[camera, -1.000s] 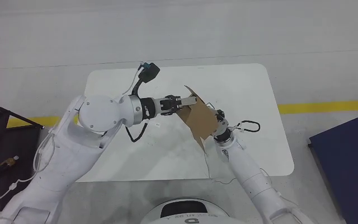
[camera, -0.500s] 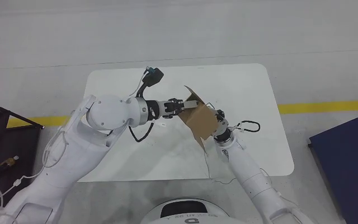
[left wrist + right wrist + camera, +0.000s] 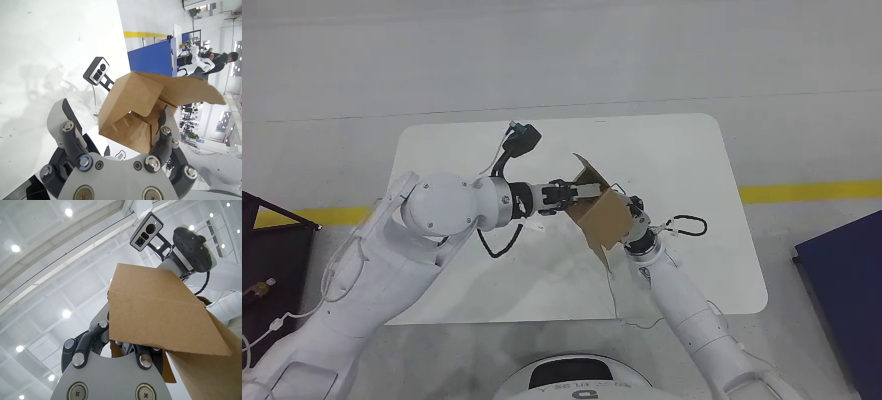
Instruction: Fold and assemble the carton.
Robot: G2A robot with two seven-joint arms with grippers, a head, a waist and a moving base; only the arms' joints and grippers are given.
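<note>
Above the middle of the white rounded-corner table (image 3: 692, 180) hangs the brown cardboard carton (image 3: 600, 208), flaps loose. The left gripper (image 3: 570, 191), arm extended level over the table, straddles a carton wall, fingers spread. The right gripper (image 3: 630, 224), pointing upward, clamps a lower flap.

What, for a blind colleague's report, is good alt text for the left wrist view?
A half-folded brown carton sits at the open left gripper, one finger inside its open end, the other outside its wall, above the table.
</note>
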